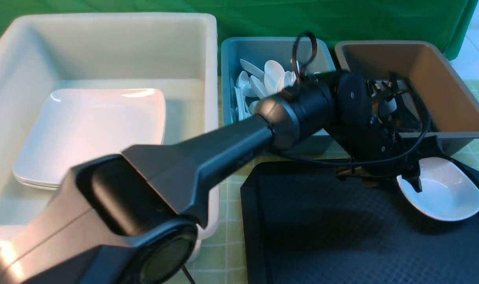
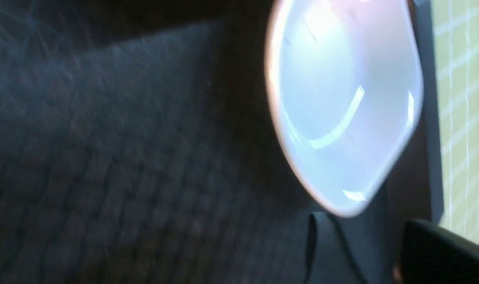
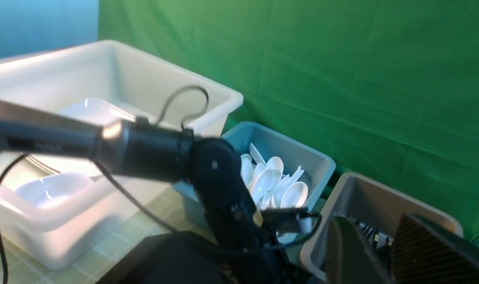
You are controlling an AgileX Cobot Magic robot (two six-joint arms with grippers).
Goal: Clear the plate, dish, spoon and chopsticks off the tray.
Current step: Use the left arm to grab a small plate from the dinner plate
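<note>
1. Left gripper (image 1: 415, 182) sits at the rim of the dish (image 1: 448, 195); too blurred to tell whether it grips.
2. The dish lies in the far right corner of the tray (image 1: 302, 225).
3. Right gripper (image 3: 375, 240): fingers apart, empty.

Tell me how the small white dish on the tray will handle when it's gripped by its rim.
The dish looks glossy, so a rim pinch may well slip. It seems rigid and possibly breakable. Its curved sides suggest it could rock or tip if pushed across the textured tray.
</note>
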